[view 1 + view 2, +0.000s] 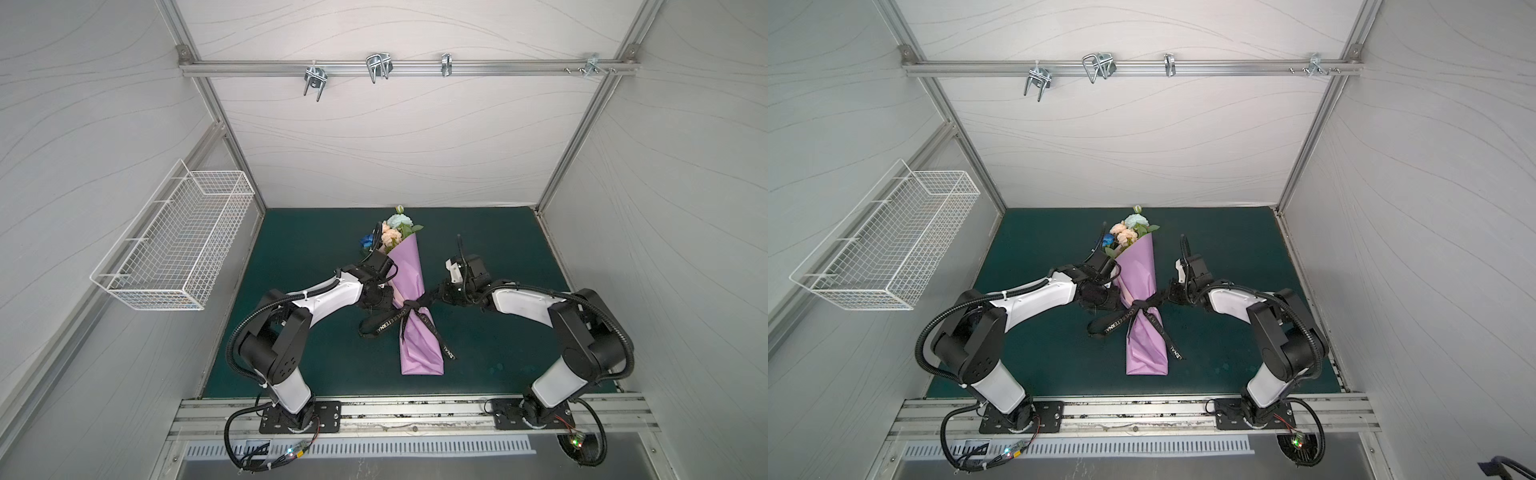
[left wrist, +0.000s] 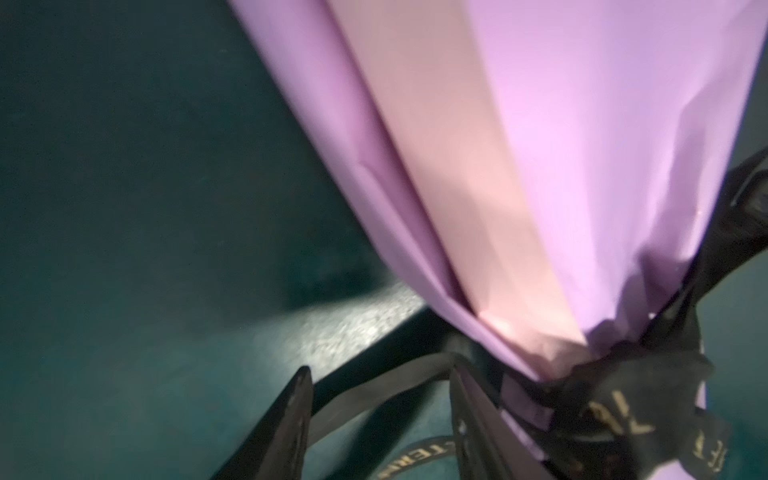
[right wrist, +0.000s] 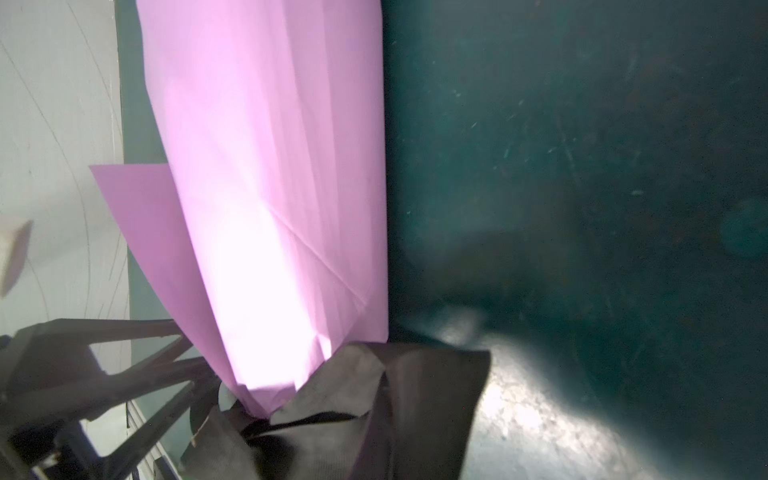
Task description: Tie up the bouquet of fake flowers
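Note:
The bouquet of fake flowers [image 1: 392, 232] [image 1: 1127, 232] lies on the green mat, rolled in lilac paper [image 1: 409, 274] [image 2: 582, 145] [image 3: 257, 166]. A black lettered ribbon [image 1: 411, 308] [image 1: 1139, 308] [image 2: 623, 399] is knotted round its middle. My left gripper [image 1: 392, 305] [image 1: 1117, 301] [image 2: 380, 374] sits against the wrap's left side by the knot. It is open, its fingers [image 2: 291, 415] apart, with a ribbon band running loosely across the gap. From the right, my right gripper [image 1: 432, 296] [image 1: 1167, 296] [image 3: 382, 415] is shut on a ribbon loop [image 3: 353, 382].
Two ribbon tails trail on the mat [image 1: 498, 249], one to the front left [image 1: 382, 326] and one along the wrap's lower right [image 1: 444, 349]. A white wire basket [image 1: 174, 249] hangs on the left wall. Metal hooks [image 1: 378, 66] sit on the back rail.

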